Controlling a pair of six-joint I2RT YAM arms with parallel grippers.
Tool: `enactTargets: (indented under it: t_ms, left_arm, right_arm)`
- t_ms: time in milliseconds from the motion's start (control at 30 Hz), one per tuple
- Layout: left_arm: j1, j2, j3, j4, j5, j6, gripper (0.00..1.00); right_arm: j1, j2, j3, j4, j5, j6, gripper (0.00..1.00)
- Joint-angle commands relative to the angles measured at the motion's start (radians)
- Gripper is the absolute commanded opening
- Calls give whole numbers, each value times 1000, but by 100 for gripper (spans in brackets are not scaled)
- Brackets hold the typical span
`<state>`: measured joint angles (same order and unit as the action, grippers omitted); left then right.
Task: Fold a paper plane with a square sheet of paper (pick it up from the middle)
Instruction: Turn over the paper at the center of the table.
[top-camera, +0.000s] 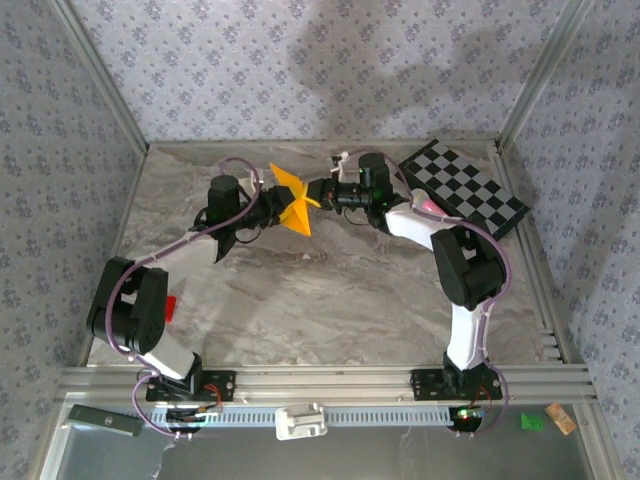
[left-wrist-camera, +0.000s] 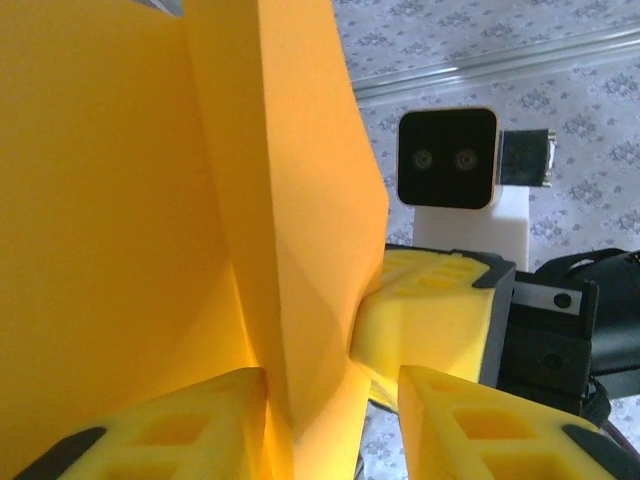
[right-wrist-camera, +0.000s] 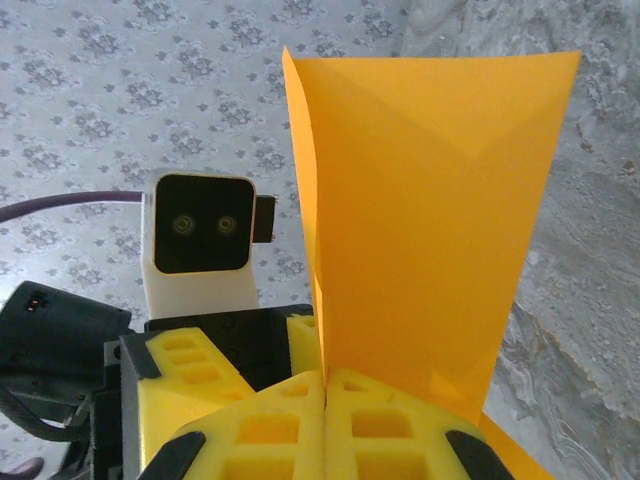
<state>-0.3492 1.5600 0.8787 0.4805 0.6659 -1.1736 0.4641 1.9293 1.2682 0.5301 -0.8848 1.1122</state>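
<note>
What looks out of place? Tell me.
The checkered board lies askew in the far right corner. A red block sits tucked beside the left arm. The paper looks intact.

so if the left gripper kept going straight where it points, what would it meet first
The orange paper, standing between its jaws; just beyond it, probably the right gripper pinching that sheet.

One folded orange-yellow square sheet of paper was there, two black-and-white robot arms, a left arm and a right arm, one black-and-white checkered board, one small red block, one white plastic piece, one small green scrap
</note>
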Motion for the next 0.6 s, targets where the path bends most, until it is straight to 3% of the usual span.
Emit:
enactTargets:
  t_ms: [0, 567]
  left_arm:
    - [-5, 14, 20, 85, 32, -7, 36]
    - [-6, 15, 23, 79, 15, 17, 20]
  right_arm:
    - [-9, -28, -9, 71, -32, 49, 1]
    - [-21, -24, -26, 66, -29, 62, 7]
